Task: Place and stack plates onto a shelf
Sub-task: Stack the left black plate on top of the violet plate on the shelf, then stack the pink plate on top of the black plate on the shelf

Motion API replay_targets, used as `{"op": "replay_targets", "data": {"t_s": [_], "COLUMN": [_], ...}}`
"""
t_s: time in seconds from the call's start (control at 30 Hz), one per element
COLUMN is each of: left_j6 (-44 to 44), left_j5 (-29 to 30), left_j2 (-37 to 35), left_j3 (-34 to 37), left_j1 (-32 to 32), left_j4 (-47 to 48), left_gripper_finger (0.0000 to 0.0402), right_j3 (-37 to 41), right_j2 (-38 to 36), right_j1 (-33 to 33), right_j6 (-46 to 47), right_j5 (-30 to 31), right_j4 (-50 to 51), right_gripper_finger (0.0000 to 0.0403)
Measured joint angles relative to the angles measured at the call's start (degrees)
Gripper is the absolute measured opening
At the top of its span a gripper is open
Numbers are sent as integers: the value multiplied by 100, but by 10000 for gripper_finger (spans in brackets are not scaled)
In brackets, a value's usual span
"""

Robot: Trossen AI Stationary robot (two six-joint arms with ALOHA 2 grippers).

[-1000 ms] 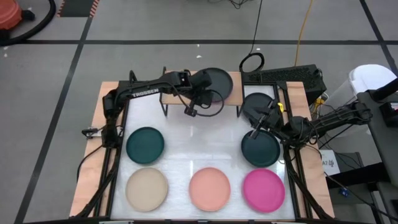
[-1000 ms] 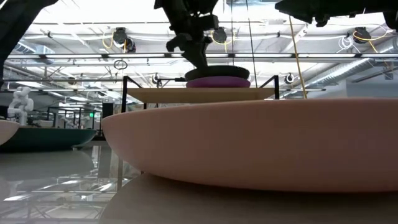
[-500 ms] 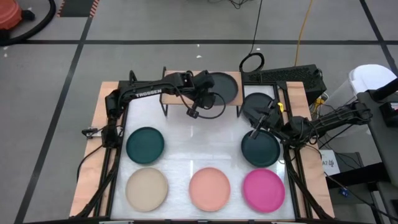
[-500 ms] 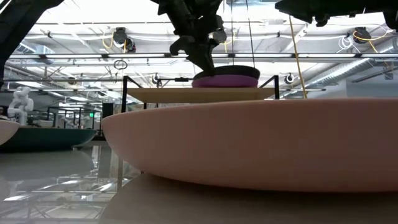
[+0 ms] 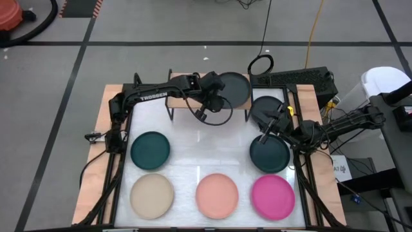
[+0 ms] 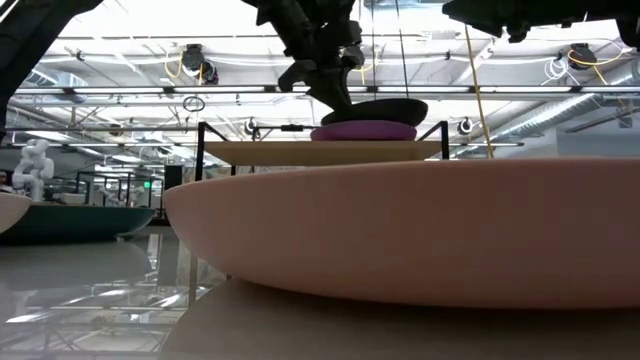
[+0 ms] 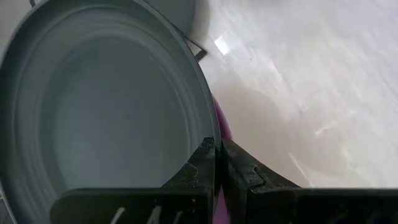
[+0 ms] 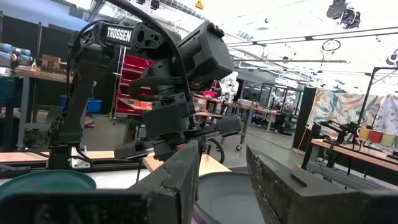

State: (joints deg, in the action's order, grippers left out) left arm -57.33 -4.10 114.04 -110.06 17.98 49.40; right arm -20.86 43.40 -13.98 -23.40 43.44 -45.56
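A: From above, the left gripper (image 5: pixel 217 92) reaches over the shelf (image 5: pixel 187 82), pinching the rim of a dark grey plate (image 5: pixel 235 89) at the shelf's right end. On the table (image 5: pixel 206 154) lie two teal plates (image 5: pixel 150 149), plus beige (image 5: pixel 152 195), pink (image 5: pixel 217 195) and magenta (image 5: pixel 273 196) in the front row.

B: And the right gripper (image 5: pixel 262 136)?

A: It hovers by the right teal plate, beside a second grey plate (image 5: pixel 265 107). Its fingers stand apart, gripping nothing.

B: Table level?

A: The grey plate (image 6: pixel 375 110) sits tilted above a purple plate (image 6: pixel 365 131) on the shelf board (image 6: pixel 320 151), the gripper (image 6: pixel 335 95) at its edge.

B: Left wrist?

A: Fingers (image 7: pixel 199 171) clamped on the grey plate's (image 7: pixel 99 118) rim, purple showing beneath.

B: Right wrist?

A: Parted fingers (image 8: pixel 180 174), the left arm (image 8: pixel 168 93) ahead.
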Motion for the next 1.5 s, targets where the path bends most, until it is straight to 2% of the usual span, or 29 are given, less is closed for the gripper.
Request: {"op": "replay_targets", "data": {"t_s": [0.13, 0.3, 0.47, 0.77, 0.93, 1.0, 1.13, 1.3, 1.5], "left_j6": [159, 349, 652, 705, 978, 1135, 1624, 2356, 2796], "left_j5": [285, 9, 5, 24, 600, 606, 386, -466, -485], "left_j2": [-133, -210, -142, -153, -334, -567, -975, -1205, -1402], "left_j3": [4, -1, 9, 7, 9, 9, 2, 141, 1365], "left_j1": [0, 0, 28, 24, -11, -10, 142, 507, 660], "left_j4": [224, 598, 256, 16, 11, 18, -3, -38, -946], "left_gripper_finger": [10, 10, 15, 103, 134, 138, 139, 140, 140], "right_j3": [0, 0, 0, 0, 0, 0, 0, 0, 0], "right_j2": [0, 0, 2, 2, 2, 2, 0, 0, -2], "right_j1": [-2, -2, -2, -1, -2, 0, -2, -1, -96], "right_j6": [0, 2, 12, 17, 19, 19, 20, 170, 573], "right_j5": [0, -2, -9, -17, -17, -17, -17, -20, -19], "right_j4": [2, 17, -8, -6, 47, 84, 121, 209, 395], "right_gripper_finger": [121, 121, 121, 121, 121, 121, 121, 121, 121]}}
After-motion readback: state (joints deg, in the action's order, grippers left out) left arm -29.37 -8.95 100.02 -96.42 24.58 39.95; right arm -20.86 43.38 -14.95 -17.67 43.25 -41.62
